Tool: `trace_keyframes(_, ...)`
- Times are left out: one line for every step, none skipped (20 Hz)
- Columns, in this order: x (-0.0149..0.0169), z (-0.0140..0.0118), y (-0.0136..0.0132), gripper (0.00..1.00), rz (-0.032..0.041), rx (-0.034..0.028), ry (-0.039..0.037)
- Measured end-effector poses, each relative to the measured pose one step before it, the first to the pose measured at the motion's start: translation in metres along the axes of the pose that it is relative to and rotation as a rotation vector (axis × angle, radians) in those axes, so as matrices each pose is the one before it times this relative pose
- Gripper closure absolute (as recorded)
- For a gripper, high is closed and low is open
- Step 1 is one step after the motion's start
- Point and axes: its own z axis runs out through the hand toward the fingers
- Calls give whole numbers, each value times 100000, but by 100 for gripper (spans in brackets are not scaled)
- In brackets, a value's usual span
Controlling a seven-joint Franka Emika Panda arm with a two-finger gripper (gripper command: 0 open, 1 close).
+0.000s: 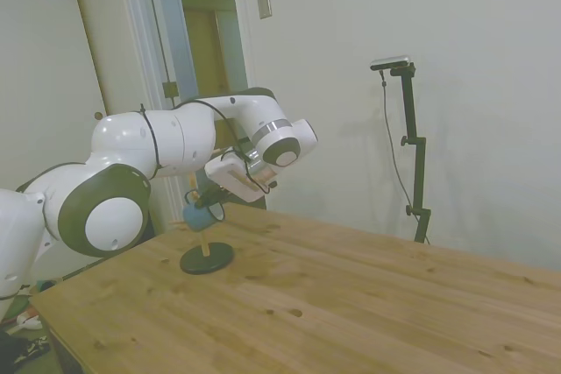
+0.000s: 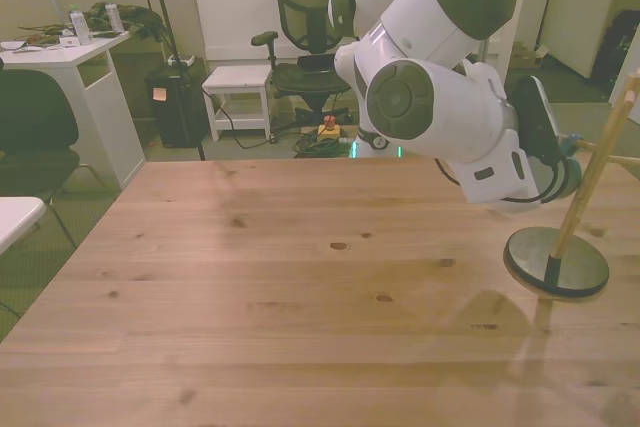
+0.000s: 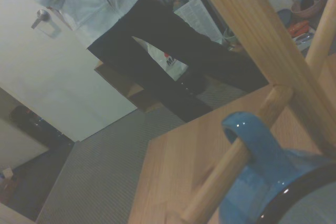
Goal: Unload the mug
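Observation:
The blue mug [image 1: 195, 216] hangs by its loop handle on a peg of the wooden stand, whose black round base [image 1: 207, 258] sits near the table's far edge in the side view. Up close in the wrist view, the mug [image 3: 262, 187] shows its dark rim, and its handle is threaded on a peg [image 3: 231, 166] branching off the tilted post [image 3: 252, 30]. My gripper [image 1: 196, 201] is right at the mug, just above it. I cannot make out how the fingers stand. In the front view my hand hides part of the mug; the stand's base [image 2: 556, 263] sits at the front view's right.
A person in dark trousers [image 3: 157, 51] and a light shirt stands on the floor just beyond the table's corner. The wooden table [image 1: 351, 295] stretches bare away from the stand. An office chair [image 2: 310, 17] and a white desk [image 2: 60, 57] stand behind the table.

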Motion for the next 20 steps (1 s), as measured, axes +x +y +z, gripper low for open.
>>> trace_keyframes(-5, -15, -136, 100, -317, 353, -107)
trace_keyframes(3, -14, -121, 100, -311, 353, -38)
trace_keyframes(17, -23, -103, 100, -293, 274, 96)
trace_keyframes(21, -26, -94, 100, -277, 248, 139)
trace_keyframes(5, -34, -68, 100, -191, 145, 101)
trace_keyframes(-6, -37, -55, 100, -133, 60, 52)
trace_keyframes(-5, -35, -43, 100, -107, 36, 61)
trace_keyframes(-12, -39, -37, 100, -98, 62, 57)
trace_keyframes(-29, -30, -37, 100, -95, 180, -35)
trace_keyframes(-53, -68, -28, 100, -64, 108, 7)
trace_keyframes(-94, -93, -17, 100, -36, 190, -48)
trace_keyframes(-111, -104, 15, 100, 46, 137, -34)
trace_keyframes(-112, -121, 53, 100, 105, 88, 106)
trace_keyframes(-129, -147, 65, 100, 110, 132, 178)
trace_keyframes(-132, -160, 68, 100, 111, 119, 230)
trace_keyframes(-139, -167, 62, 100, 106, 128, 231)
trace_keyframes(-150, -180, 77, 100, 147, 71, 248)
trace_keyframes(-157, -194, 90, 100, 177, 34, 291)
trace_keyframes(-163, -196, 82, 100, 174, 37, 268)
trace_keyframes(-193, -211, 61, 100, 186, 41, 196)
